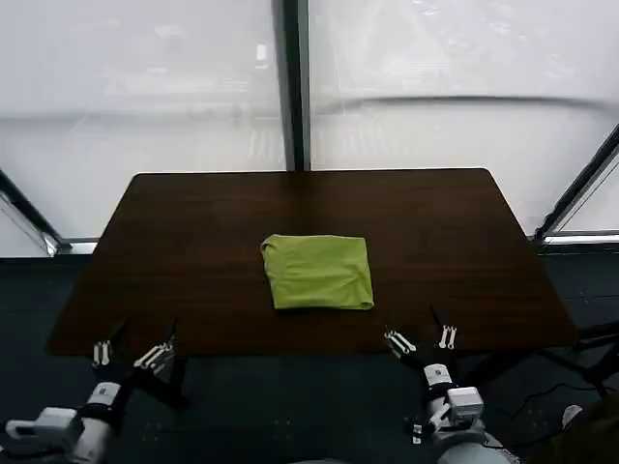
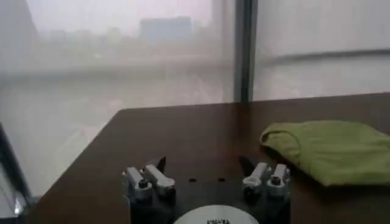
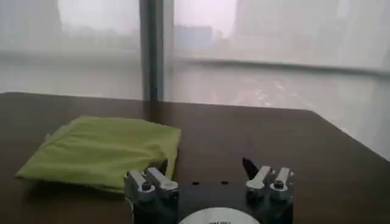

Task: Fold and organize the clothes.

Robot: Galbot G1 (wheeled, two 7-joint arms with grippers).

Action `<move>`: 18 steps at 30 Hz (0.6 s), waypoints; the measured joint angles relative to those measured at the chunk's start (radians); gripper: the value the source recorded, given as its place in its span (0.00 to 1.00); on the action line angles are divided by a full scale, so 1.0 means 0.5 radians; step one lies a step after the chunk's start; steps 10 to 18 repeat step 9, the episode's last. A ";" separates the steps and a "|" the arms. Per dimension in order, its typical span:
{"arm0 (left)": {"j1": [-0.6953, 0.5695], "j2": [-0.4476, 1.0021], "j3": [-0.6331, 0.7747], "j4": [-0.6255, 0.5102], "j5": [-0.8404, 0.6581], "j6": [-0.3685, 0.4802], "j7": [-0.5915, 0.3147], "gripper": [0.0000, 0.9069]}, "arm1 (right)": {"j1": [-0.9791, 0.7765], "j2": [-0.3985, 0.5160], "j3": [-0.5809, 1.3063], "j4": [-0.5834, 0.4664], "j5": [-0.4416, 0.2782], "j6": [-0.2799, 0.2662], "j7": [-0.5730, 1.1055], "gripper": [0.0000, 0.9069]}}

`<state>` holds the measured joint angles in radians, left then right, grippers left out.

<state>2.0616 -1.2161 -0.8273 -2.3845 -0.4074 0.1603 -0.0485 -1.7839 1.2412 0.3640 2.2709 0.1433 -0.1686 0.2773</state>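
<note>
One garment: lime-green T-shirt, folded into a compact, roughly square packet.
T-shirt position: flat on the dark wood bench, about mid-bench, a little nearer the front edge than the window side.
T-shirt detail: rounded fold along the rear edge in the head view; layered edges show at the side in the left wrist view; right wrist view shows it as a low, slightly rumpled stack. No print visible on the upper face.
Left hand: at the bench's front-left corner, low by the edge — fingers spread wide, holding nothing. Well apart from the shirt.
Left hand, own cam: both finger pairs far apart over bare bench top, shirt off to one side and beyond.
Right hand: at the front edge, right of centre — wide open too, empty. Near the shirt's front-right corner but not touching.
Right hand, own cam: fingers splayed, shirt just beyond one finger pair w/ a gap of bare wood between.
Bench: dark brown, glossy, nothing else on it besides the shirt.
Background: big frosted windows behind the bench w/ a dark vertical frame post at centre; dark floor around.
</note>
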 joint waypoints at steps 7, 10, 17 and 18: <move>0.022 -0.017 0.002 -0.008 0.016 0.008 0.023 0.97 | -0.013 0.008 0.005 0.000 -0.003 0.006 0.000 0.97; 0.024 -0.019 0.005 -0.013 0.022 0.008 0.024 0.97 | -0.015 0.007 0.011 0.000 -0.003 0.007 0.000 0.97; 0.024 -0.019 0.005 -0.013 0.022 0.008 0.024 0.97 | -0.015 0.007 0.011 0.000 -0.003 0.007 0.000 0.97; 0.024 -0.019 0.005 -0.013 0.022 0.008 0.024 0.97 | -0.015 0.007 0.011 0.000 -0.003 0.007 0.000 0.97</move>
